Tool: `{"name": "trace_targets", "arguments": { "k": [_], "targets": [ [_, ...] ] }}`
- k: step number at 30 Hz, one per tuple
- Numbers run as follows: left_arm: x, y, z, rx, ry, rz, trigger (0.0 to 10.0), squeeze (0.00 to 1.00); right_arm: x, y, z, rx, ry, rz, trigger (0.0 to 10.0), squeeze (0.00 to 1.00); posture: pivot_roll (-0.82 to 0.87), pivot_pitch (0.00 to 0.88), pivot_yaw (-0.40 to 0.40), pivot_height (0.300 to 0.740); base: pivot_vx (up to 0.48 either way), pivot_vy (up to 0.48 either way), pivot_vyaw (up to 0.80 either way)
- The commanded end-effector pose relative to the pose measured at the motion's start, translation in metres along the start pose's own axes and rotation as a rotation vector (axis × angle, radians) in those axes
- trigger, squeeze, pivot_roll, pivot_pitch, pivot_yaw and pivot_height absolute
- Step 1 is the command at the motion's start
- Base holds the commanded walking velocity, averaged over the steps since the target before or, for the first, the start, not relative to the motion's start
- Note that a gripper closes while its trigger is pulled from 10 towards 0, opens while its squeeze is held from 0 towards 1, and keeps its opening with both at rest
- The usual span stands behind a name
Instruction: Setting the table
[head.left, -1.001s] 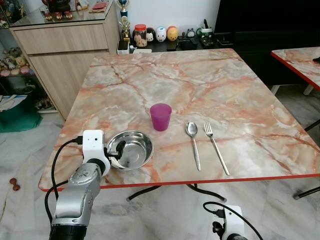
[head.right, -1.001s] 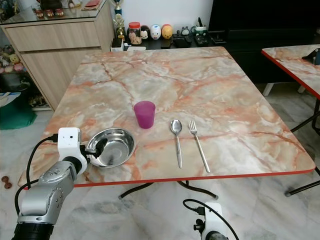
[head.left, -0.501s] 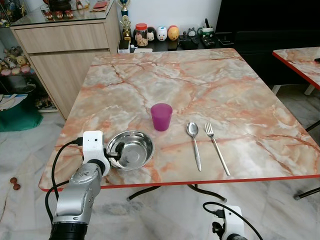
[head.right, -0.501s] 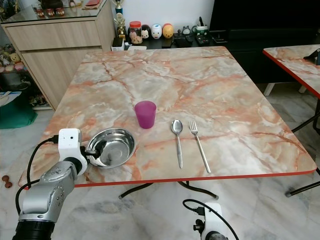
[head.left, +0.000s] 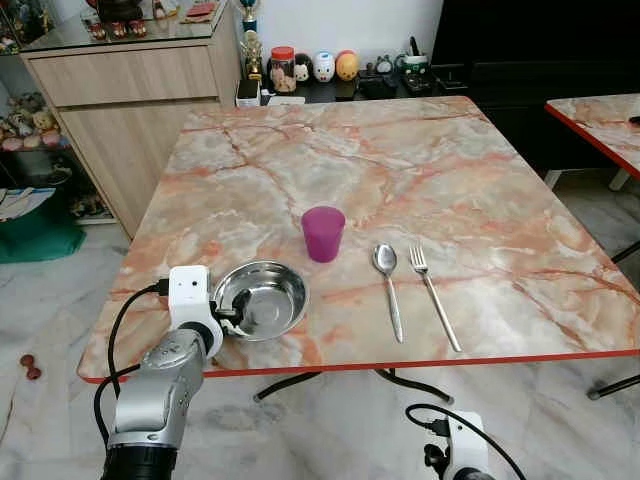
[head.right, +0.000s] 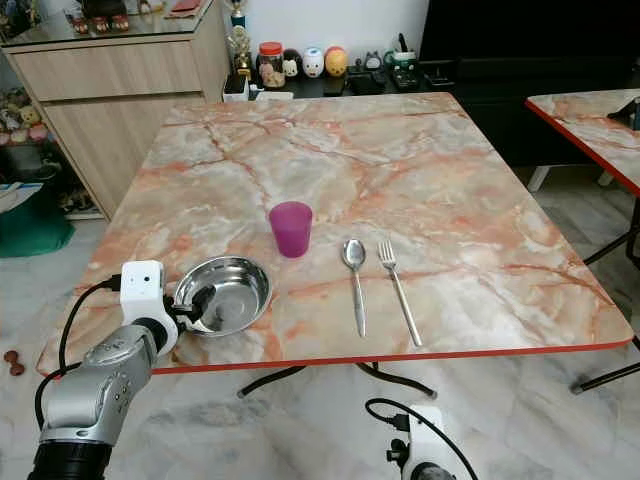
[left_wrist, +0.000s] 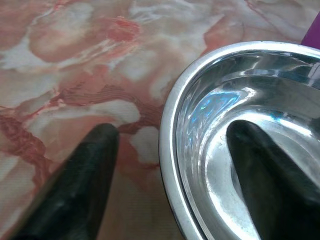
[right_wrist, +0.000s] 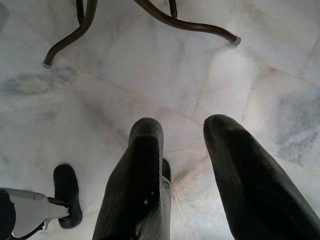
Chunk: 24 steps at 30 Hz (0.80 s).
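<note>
Steel bowl (head.left: 262, 299) sits near the front left corner of a marble-patterned worktop (head.left: 400, 170) with a red edge. In the left eye view, the left hand (head.left: 229, 310) reaches over the worktop's front edge to the bowl's near-left rim. A purple cup (head.left: 322, 233) stands upright just behind and right of the bowl. Further right lie a spoon (head.left: 387, 280) and a fork (head.left: 432, 297), side by side and apart, handles pointing toward the front edge.

In the right eye view the same layout appears, with the bowl's rim between the left hand's black fingers (head.right: 205, 297).

In the left wrist view, the left hand straddles the bowl's rim: one finger lies inside the bowl clear of its shiny wall, the other rests outside on the worktop, with a clear gap to the rim, so the hand is spread and not clamped.

In the right wrist view, the right hand (right_wrist: 182, 135) hangs below the worktop over the marble floor (right_wrist: 150, 60), its two fingers parted, holding nothing.
</note>
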<state>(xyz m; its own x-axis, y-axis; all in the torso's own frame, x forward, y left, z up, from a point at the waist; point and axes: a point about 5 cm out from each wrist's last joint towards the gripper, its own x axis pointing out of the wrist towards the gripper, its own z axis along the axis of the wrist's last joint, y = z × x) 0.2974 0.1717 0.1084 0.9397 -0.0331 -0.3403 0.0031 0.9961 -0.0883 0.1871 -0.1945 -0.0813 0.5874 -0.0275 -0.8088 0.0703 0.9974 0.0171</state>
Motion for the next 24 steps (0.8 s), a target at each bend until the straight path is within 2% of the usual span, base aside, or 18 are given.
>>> {"name": "trace_targets", "arguments": {
  "k": [1,17,19,24],
  "targets": [
    [0.0006,0.0004,-0.0011,-0.011,0.016,-0.004,0.0,0.0,0.0005,0.0008,0.002,-0.005,0.001,0.004,10.0,0.0,0.0,0.0,0.012,0.707,0.0,0.0,0.0],
    [0.0,-0.0021,-0.0034,-0.044,0.015,-0.006,0.0,0.0,0.0005,0.0009,0.002,-0.006,0.002,0.007,10.0,0.0,0.0,0.0,0.01,0.707,0.0,0.0,0.0],
    [-0.0001,-0.0029,-0.0046,-0.081,0.015,-0.003,0.0,0.0,0.0005,0.0008,0.0019,-0.007,0.002,0.007,10.0,0.0,0.0,0.0,0.009,0.707,0.0,0.0,0.0],
    [-0.0001,-0.0019,-0.0049,-0.084,0.016,0.003,0.0,0.0,0.0005,0.0006,0.002,-0.008,0.003,0.007,10.0,0.0,0.0,0.0,0.008,0.707,0.0,0.0,0.0]
  ]
}}
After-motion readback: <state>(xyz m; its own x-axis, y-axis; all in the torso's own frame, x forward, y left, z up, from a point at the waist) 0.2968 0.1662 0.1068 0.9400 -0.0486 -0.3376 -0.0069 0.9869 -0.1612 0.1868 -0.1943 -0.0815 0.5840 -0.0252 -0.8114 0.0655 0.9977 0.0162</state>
